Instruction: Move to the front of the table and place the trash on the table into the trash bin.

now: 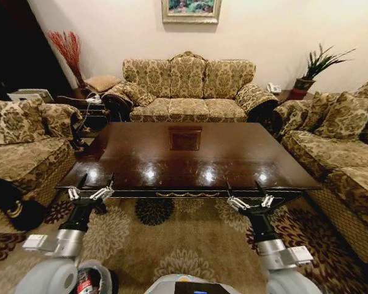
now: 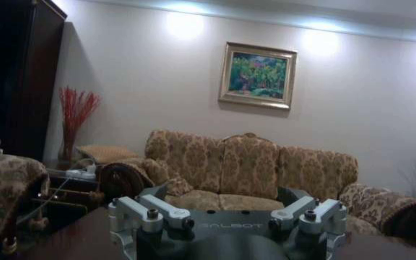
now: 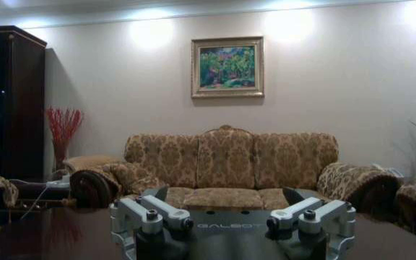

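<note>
Glossy dark brown table, square inlay, standing on patterned carpet

We see a floral 3-seat sofa vs. a pale wall w/ framed painting, matching sofas on both sides, patterned rug, red twigs, potted plant.

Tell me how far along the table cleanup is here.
It looks finished or nearly so. The table top shows bare wood, and a red-labelled item sits in the bin at the robot's base. The left tool and right tool are both open, holding nothing, over the near edge.
</note>
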Robot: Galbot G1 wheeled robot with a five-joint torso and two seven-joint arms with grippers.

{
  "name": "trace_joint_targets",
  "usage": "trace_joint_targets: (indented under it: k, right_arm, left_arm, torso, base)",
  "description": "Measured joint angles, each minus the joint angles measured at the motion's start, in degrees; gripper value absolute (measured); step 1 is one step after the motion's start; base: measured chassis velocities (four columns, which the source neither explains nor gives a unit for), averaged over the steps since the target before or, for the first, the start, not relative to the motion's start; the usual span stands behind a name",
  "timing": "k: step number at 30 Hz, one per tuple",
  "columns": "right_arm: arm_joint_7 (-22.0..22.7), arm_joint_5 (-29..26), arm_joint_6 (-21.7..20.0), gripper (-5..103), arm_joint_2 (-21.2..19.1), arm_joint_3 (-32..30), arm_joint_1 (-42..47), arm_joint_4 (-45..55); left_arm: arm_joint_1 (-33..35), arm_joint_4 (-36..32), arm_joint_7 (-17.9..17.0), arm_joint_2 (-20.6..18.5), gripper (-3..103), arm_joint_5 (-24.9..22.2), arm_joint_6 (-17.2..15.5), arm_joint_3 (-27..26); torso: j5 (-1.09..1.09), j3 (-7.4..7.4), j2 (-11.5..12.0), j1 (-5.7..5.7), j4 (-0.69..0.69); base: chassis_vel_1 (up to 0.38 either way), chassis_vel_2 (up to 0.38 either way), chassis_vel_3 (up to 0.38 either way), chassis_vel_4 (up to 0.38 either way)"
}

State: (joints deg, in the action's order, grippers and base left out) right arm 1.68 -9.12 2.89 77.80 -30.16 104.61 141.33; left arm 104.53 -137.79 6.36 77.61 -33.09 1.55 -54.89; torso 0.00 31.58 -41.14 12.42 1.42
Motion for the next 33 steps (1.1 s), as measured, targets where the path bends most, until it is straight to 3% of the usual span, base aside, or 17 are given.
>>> trace_joint_targets:
  k: [22, 33]
  right_arm:
    - [0.16, -0.13, -0.09, 100, -0.04, 0.03, -0.17, -0.03]
    - [0.19, -0.16, -0.12, 100, -0.07, 0.03, -0.20, -0.07]
  left_arm:
    - [0.08, -0.01, -0.14, 0.05, 100, -0.06, -0.17, -0.09]
    - [0.10, 0.01, -0.14, 0.05, 100, -0.10, -0.18, -0.12]
  torso:
    - [0.00, 0.02, -0.01, 0.03, 0.00]
    - [0.03, 0.00, -0.03, 0.00, -0.01]
  base:
    - [0.002, -0.003, -0.002, 0.002]
    - [0.176, -0.165, -0.194, 0.194]
